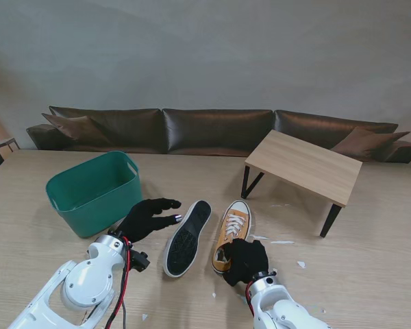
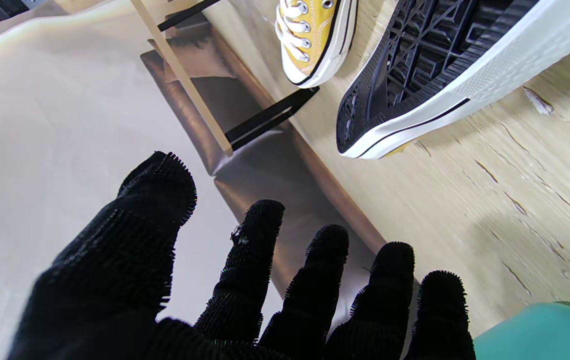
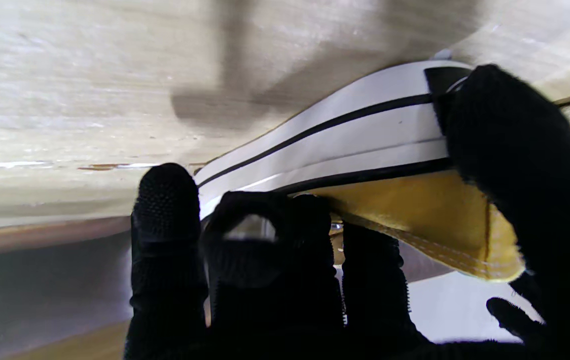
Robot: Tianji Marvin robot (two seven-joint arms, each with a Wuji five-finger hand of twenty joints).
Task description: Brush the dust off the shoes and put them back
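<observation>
Two yellow canvas sneakers lie on the wooden table. One sneaker (image 1: 188, 238) rests upside down, black sole facing up, also seen in the left wrist view (image 2: 430, 75). The other sneaker (image 1: 233, 229) stands upright with white laces, its toe showing in the left wrist view (image 2: 315, 40). My right hand (image 1: 245, 261), black-gloved, is shut on the heel of the upright sneaker (image 3: 365, 165), fingers (image 3: 167, 210) on one side and thumb on the other. My left hand (image 1: 147, 217) hovers open beside the upturned sneaker, fingers (image 2: 260, 250) spread and holding nothing. No brush is in view.
A green plastic basket (image 1: 96, 192) sits at the left, its rim (image 2: 540, 330) next to my left hand. A small wooden bench (image 1: 305, 168) stands at the back right. White scraps (image 1: 282, 242) lie on the table. A brown sofa (image 1: 212, 130) runs behind.
</observation>
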